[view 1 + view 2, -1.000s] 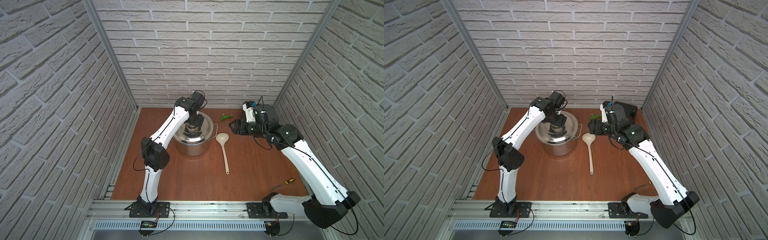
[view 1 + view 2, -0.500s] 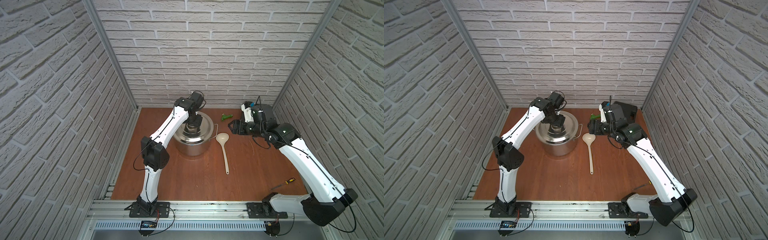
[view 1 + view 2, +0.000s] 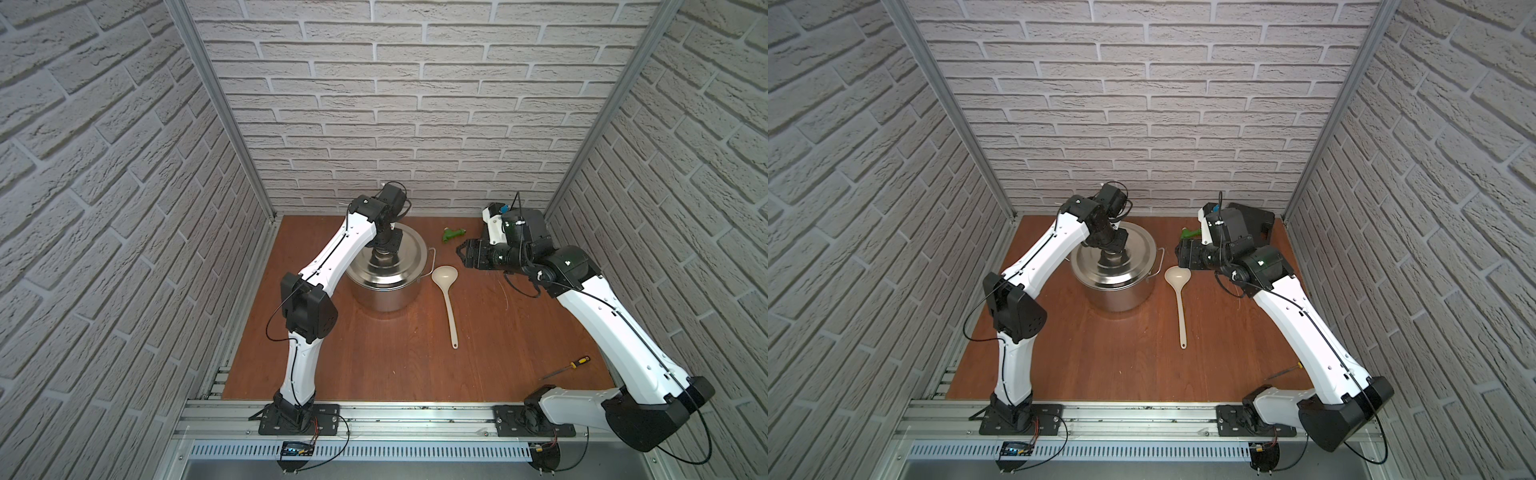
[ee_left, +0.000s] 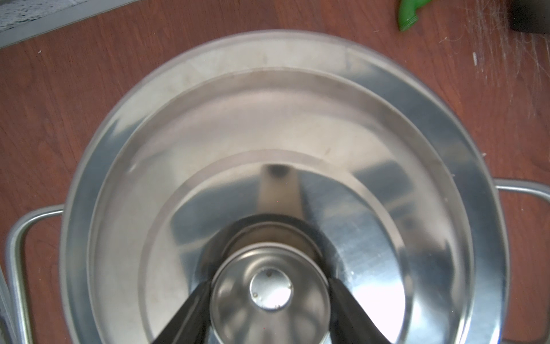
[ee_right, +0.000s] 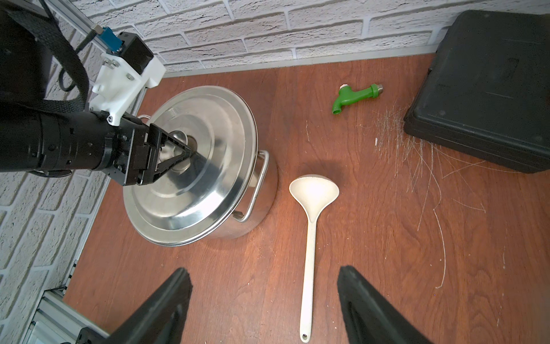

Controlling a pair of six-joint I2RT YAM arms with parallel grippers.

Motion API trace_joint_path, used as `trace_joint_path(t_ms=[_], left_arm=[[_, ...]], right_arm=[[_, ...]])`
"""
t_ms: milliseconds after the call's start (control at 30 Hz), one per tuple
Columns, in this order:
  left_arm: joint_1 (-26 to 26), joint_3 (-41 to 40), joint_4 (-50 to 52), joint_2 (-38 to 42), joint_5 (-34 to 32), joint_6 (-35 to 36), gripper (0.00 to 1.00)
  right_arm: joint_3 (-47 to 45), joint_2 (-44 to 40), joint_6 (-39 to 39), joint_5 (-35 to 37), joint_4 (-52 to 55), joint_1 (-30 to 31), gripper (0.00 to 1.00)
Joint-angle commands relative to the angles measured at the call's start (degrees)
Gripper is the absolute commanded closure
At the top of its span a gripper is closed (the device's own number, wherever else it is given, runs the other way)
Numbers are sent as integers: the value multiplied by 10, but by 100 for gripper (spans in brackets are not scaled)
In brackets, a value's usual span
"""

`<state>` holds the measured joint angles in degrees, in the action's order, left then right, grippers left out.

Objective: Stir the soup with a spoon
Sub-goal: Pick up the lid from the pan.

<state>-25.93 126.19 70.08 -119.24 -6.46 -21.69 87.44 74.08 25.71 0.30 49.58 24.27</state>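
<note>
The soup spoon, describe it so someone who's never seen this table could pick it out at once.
Find the lidded steel pot at the back of the wooden table. Flat beside it, to its right in both top views, lies the spoon, bowl end next to the pot. It is the only cream-coloured thing, longer than the green tap or the yellow-handled screwdriver.

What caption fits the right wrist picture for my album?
Left claw around the lid knob; spoon lies beside the pot.

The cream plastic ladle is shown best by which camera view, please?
The right wrist view: the cream plastic ladle lies whole and close. Both top views show it small; the left wrist view misses it.
</note>
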Motion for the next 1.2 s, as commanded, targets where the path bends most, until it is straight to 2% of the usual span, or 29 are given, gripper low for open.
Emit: trace_joint_path(t_ms=[0,100,200,533,767,967,1167], left_arm=[[-1,-16,17,4,18,-2,73],[0,1,25,3,13,-1,84],[1,30,40,1,4,2,88],[11,108,67,4,-21,10,93],[27,119,67,46,-55,5,93],[99,75,56,131,-64,-9,91],[237,-78,2,249,-23,-24,91]], right_arm=[[-3,-10,3,11,-19,3,19],[-3,-9,3,12,-19,3,19],[-3,-10,3,13,-19,3,19],[-15,-20,3,15,-19,3,19],[-19,-26,-2,13,-18,3,20],[-16,-23,-9,2,-19,3,20],[-10,-13,-9,-11,-26,4,20]])
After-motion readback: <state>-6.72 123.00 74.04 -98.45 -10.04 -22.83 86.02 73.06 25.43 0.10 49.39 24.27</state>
